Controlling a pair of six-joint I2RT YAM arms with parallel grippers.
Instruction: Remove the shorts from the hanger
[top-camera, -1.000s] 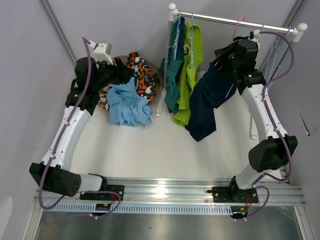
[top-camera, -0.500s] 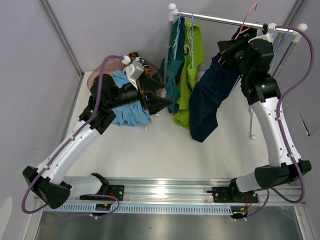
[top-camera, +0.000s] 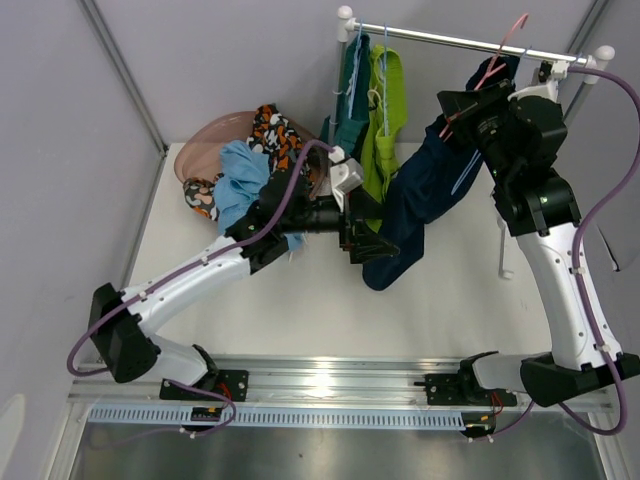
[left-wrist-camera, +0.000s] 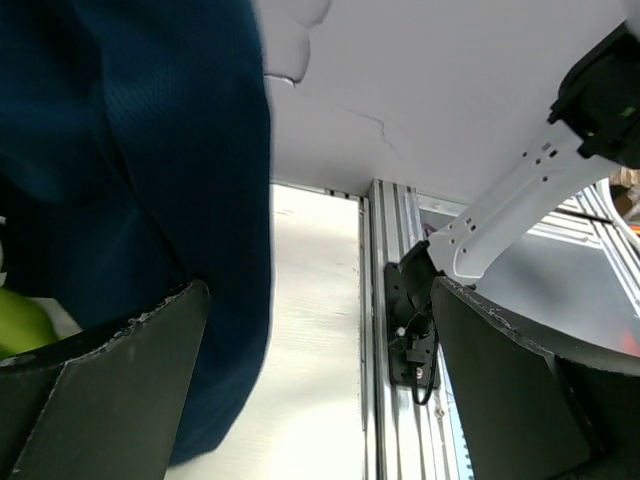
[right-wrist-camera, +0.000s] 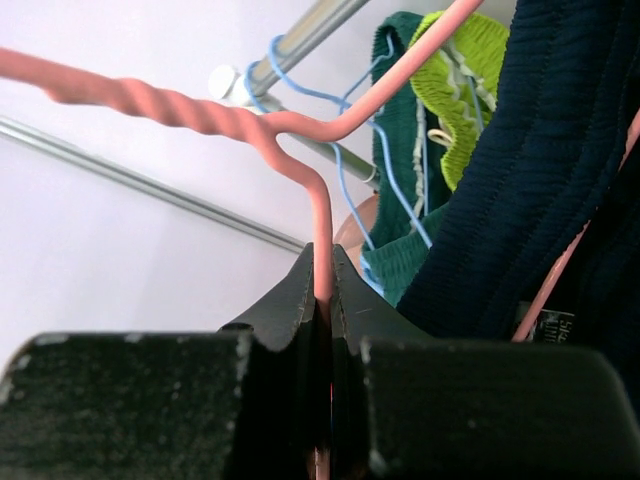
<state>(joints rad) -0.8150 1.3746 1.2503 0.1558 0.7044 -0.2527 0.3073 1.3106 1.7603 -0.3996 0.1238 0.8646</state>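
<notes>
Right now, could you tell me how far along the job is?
Done: patterned shorts and light blue shorts lie at the basin. In hand: right claw pinches the pink hanger carrying the navy shorts; open left claw is at their hem. Left: teal shorts and lime green shorts hang on the rail.

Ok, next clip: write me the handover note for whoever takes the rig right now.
Right end effector: shut on the pink hanger, which carries the navy shorts.
Left end effector: open at the navy shorts' lower part, not gripping.
Done: patterned shorts and light blue shorts lie off hangers at the bowl.
Left: pull the navy pair off; teal shorts and lime green shorts hang on the rail.
</notes>
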